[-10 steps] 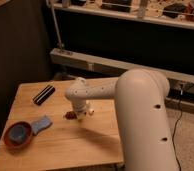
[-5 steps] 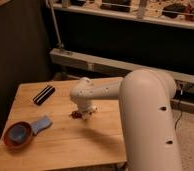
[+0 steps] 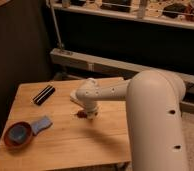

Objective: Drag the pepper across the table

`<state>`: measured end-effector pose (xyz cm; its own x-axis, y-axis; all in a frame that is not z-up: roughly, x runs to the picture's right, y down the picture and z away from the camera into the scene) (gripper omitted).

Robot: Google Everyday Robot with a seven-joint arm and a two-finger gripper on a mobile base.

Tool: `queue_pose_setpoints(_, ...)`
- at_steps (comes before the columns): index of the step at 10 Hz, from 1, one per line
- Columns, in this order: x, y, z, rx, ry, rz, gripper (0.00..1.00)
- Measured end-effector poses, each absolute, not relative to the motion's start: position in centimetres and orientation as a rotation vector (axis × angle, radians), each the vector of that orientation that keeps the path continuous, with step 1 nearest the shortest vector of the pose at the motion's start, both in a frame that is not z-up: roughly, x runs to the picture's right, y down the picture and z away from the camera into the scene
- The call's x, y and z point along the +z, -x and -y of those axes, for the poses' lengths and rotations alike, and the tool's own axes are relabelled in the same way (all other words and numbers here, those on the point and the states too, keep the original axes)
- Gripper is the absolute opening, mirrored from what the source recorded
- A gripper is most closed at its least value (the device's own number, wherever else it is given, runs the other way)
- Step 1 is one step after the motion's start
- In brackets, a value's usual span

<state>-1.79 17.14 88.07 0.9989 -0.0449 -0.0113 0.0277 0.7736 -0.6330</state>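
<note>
The pepper [image 3: 80,114] is near the middle of the light wooden worktop [image 3: 65,145], a small dark red sliver. The gripper [image 3: 88,114] is low over the worktop, holding it and moving it to the right. A blue cloth [image 3: 42,123] lies to the left, touching a reddish bowl [image 3: 18,135]. A dark bar [image 3: 44,94] sits farther back.
</note>
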Motion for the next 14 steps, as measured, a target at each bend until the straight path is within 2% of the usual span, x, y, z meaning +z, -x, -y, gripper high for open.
queue_pose_setpoints(10, 86.7, -5.1, -17.8, 0.079, 0.675, -0.103, 0.16)
queue_pose_setpoints(12, 86.6, -5.9, -17.7, 0.099, 0.673, -0.113, 0.26)
queue_pose_setpoints(13, 86.5, -6.3, -17.7, 0.118, 0.674, -0.118, 0.38)
queue_pose_setpoints(14, 86.5, -6.4, -17.7, 0.126, 0.675, -0.119, 0.44)
